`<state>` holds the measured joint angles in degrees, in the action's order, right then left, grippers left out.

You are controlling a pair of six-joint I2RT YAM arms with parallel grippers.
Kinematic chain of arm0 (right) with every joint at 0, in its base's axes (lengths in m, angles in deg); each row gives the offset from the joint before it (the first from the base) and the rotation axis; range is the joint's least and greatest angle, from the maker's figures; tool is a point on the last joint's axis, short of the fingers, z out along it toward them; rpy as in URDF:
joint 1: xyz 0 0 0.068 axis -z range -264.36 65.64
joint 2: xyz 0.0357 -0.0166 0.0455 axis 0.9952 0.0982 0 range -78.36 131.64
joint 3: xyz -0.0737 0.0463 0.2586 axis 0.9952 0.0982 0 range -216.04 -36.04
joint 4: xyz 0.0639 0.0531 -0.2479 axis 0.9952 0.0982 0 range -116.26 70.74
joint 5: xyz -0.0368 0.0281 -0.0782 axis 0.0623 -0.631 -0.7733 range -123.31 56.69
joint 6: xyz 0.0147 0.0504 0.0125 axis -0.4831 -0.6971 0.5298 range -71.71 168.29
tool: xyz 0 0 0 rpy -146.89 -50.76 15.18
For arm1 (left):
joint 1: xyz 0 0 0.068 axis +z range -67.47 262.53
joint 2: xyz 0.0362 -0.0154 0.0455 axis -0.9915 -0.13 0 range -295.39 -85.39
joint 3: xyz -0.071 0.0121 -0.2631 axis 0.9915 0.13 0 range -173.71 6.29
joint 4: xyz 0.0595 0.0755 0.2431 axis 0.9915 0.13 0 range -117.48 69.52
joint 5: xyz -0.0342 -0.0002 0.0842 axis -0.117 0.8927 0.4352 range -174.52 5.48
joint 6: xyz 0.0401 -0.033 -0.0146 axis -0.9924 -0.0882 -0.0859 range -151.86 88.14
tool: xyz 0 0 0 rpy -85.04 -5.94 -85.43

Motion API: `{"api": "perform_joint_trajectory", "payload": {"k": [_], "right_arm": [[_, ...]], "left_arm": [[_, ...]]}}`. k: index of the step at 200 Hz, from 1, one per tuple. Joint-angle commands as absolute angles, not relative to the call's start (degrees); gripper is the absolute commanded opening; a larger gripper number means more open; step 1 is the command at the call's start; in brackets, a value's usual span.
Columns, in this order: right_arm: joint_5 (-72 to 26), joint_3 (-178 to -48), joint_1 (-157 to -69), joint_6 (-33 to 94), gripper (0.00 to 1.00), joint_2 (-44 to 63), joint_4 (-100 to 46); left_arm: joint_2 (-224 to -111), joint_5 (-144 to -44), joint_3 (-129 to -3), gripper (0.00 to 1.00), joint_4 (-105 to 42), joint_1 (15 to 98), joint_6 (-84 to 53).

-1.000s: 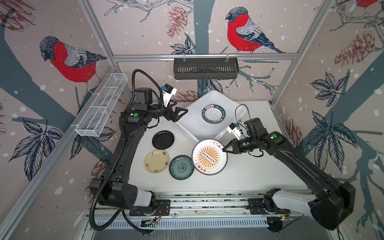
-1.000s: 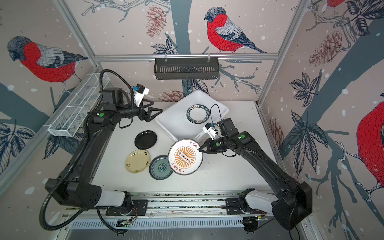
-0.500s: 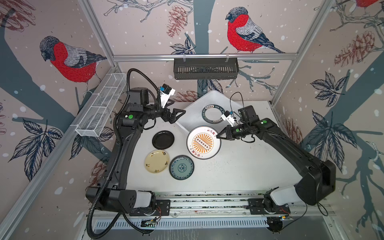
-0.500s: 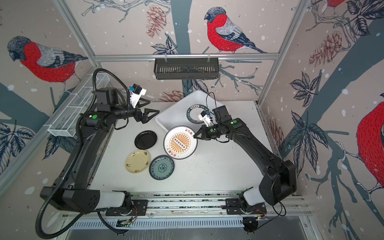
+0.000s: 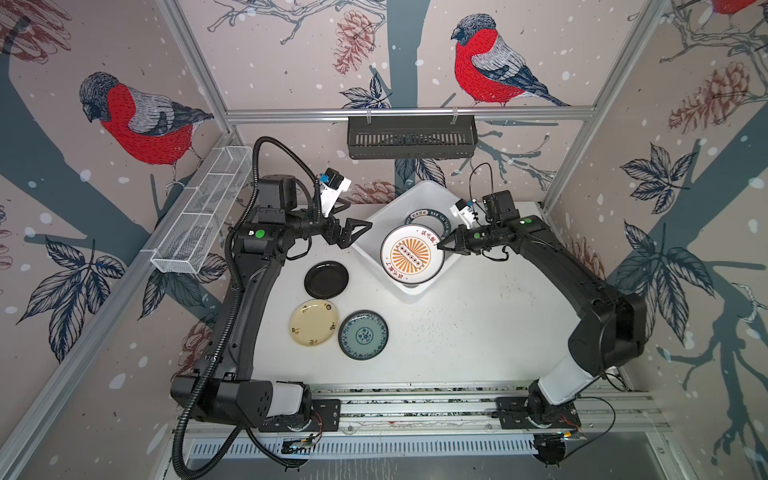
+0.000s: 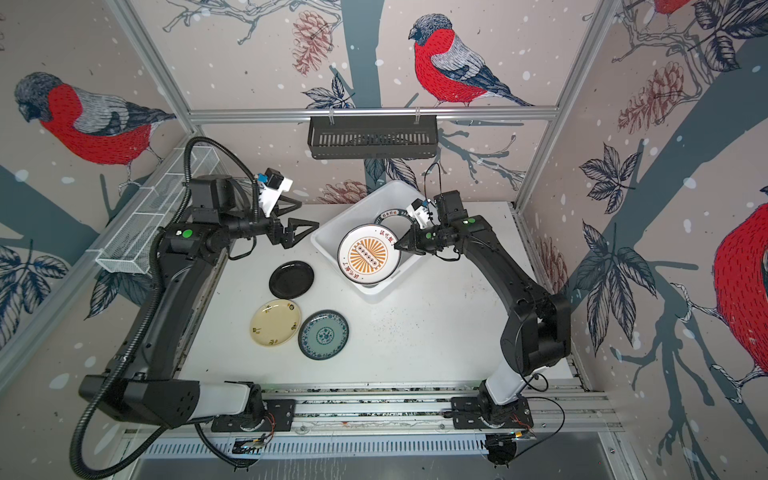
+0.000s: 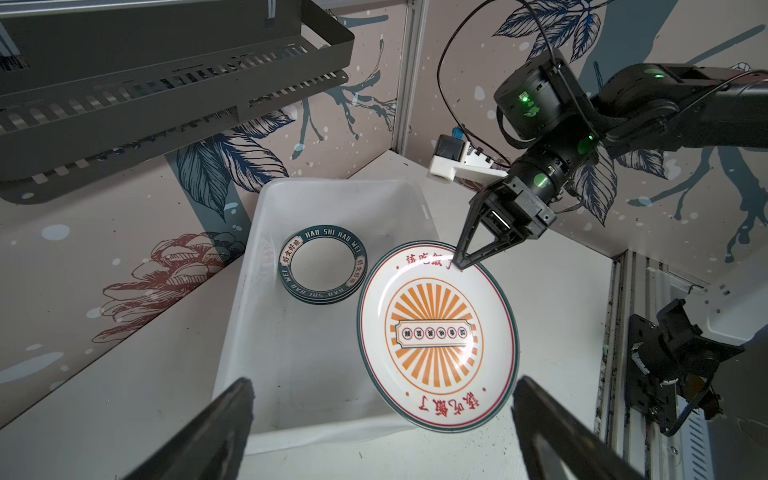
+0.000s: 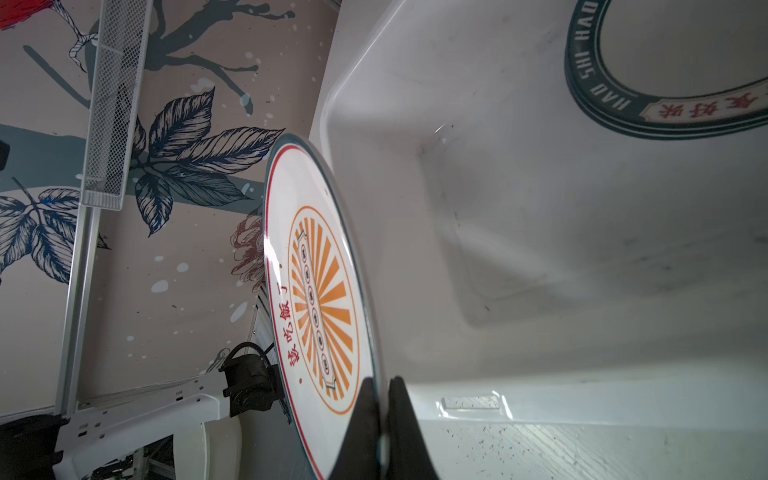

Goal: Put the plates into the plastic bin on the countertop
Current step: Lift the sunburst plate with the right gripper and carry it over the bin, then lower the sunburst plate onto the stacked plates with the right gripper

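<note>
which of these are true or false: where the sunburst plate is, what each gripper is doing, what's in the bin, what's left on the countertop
1. The right gripper is shut on the rim of the sunburst plate. True.
2. The sunburst plate lies flat on the countertop. False: it is held by its rim over the plastic bin.
3. The left gripper is open and holds nothing. True.
4. The plastic bin is empty. False: green-lettered plates lie in it.
5. The black plate, cream-yellow plate and teal plate sit on the countertop. True.
</note>
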<state>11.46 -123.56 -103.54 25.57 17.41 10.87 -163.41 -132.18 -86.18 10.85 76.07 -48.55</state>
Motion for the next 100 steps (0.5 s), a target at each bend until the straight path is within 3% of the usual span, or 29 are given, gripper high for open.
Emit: {"api": "perform_joint_trajectory", "payload": {"k": [1, 100], "right_arm": [[10.4, -126.2, -103.1, 24.3, 0.01, 19.8, 7.9], [3.0, -138.6, -101.5, 22.0, 0.01, 32.7, 4.3]], "left_arm": [[-163.2, -134.9, -85.4, 0.96, 9.6, 76.2, -47.9], [-164.5, -137.3, -84.4, 0.96, 8.0, 76.1, -46.0]]}}
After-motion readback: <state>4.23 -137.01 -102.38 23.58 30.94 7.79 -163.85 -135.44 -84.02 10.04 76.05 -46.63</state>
